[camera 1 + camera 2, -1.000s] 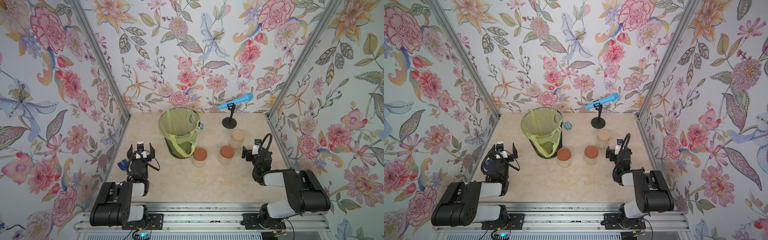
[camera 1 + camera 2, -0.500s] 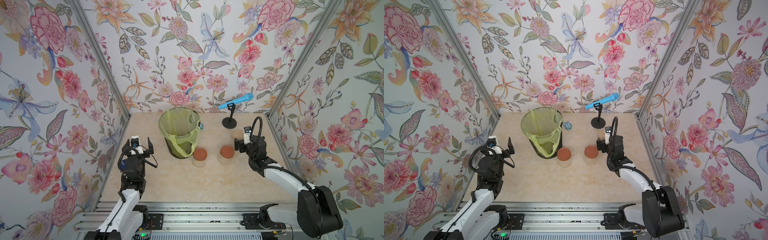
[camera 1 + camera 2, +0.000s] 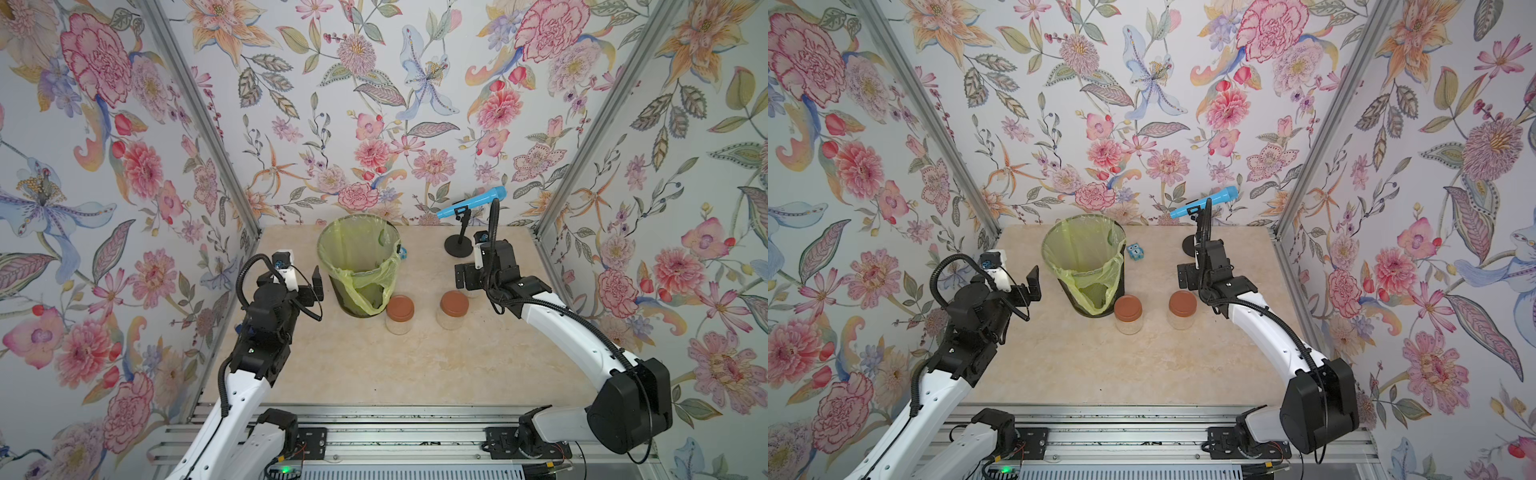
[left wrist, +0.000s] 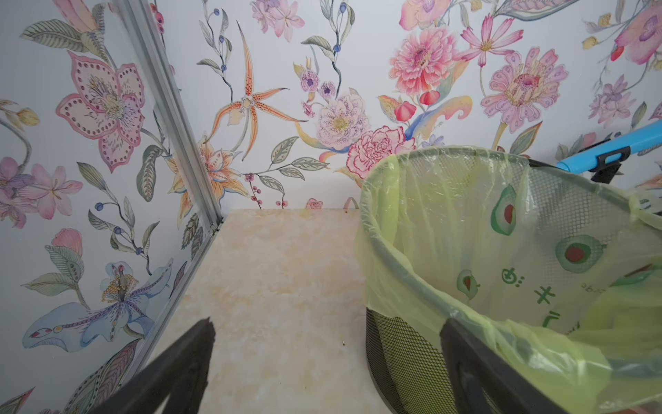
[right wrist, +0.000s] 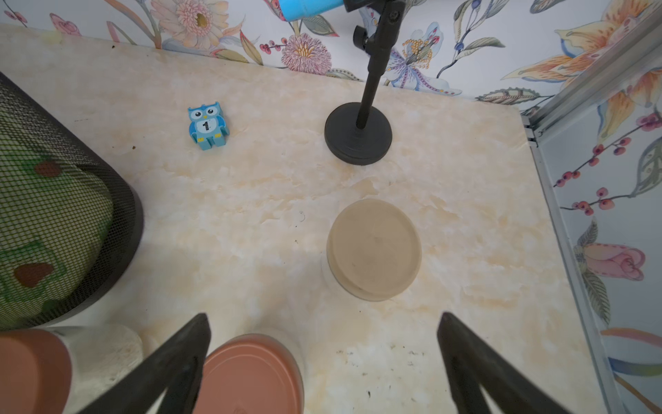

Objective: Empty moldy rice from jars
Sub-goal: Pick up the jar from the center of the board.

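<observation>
Beige cap, clear wall: the beige-lidded jar (image 5: 374, 249) stands upright on the table (image 3: 374, 365), near the round base of the microphone stand (image 5: 358, 134) but apart from it. Two reddish-brown-lidded jars (image 3: 400, 313) stand side by side, not touching, nearer the robot; one sits just beside the foot of the mesh bin (image 4: 401, 344) with its yellow-green bag (image 3: 365, 286). All three lids are on and nothing is tipped yet, so the job reads as barely begun. Contents: the moldy rice (image 3: 1128, 326) cannot be made out through the walls of the two front jars; the fill of the beige-lidded one is hidden under its lid. Robot's right gripper (image 5: 322, 315) is spread wide, holding nothing, and hangs above the table with the beige-lidded jar just ahead of its fingertips and roughly in line with the gap; likely the first pick. Its left gripper (image 4: 327, 320) is also spread and empty, beside the bin's rim, well apart from every jar. Blue owl toy (image 5: 207, 125) lies flat between bin and stand, out of the way. Handling, as judged: jars small, rigid, probably light; the smooth round wall will be slippery, and glass or plastic cannot be told, so treat as breakable. Best hold is across the body below the lid, leaving the lid free for the other gripper to take by its edge. Rice may be clumped and slow to pour.
</observation>
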You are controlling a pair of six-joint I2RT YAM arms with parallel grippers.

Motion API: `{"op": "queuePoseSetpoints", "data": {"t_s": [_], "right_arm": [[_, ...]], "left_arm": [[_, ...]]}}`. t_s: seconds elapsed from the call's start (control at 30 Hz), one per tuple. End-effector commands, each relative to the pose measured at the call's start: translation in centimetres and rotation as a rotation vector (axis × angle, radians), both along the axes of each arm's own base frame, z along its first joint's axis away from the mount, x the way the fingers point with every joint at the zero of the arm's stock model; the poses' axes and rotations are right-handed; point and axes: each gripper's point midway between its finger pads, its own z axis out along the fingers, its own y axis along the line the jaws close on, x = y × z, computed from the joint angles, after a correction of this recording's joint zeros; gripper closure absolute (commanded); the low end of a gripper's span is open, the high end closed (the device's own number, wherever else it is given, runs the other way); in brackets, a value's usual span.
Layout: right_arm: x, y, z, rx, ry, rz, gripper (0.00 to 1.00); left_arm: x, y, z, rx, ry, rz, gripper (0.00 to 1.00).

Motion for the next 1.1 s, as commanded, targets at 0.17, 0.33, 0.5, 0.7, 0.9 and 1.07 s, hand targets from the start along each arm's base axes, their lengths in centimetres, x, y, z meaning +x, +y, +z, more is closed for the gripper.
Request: {"op": "queuePoseSetpoints", "data": {"t_s": [0.17, 0.33, 0.5, 0.7, 0.9, 1.07], "right_arm": [[-2.0, 2.6, -1.7, 0.03, 0.268, 0.001, 0.0], [-2.3, 3.1, -2.5, 0.04, 0.379, -0.024, 0.0], [-2.8, 3.8, -3.5, 0.037, 0.5, -0.035, 0.0], [-3.6, 3.9, -5.7, 0.018, 0.635, -0.075, 0.0], [-4.2, 3.9, -7.5, 0.005, 0.703, -0.103, 0.0], [-4.6, 3.7, -9.1, -0.018, 0.743, -0.118, 0.0]], "left_arm": [[-1.4, -3.3, -1.1, 0.055, 0.239, -0.123, 0.0], [-1.6, -6.4, -0.9, 0.085, 0.314, -0.221, 0.0], [-1.5, -10.4, -0.8, 0.137, 0.367, -0.318, 0.0], [-1.3, -15.4, -0.6, 0.199, 0.368, -0.417, 0.0], [-1.9, -21.1, -2.3, 0.284, 0.401, -0.567, 0.0], [-1.7, -24.3, -3.7, 0.27, 0.429, -0.65, 0.0]]}}
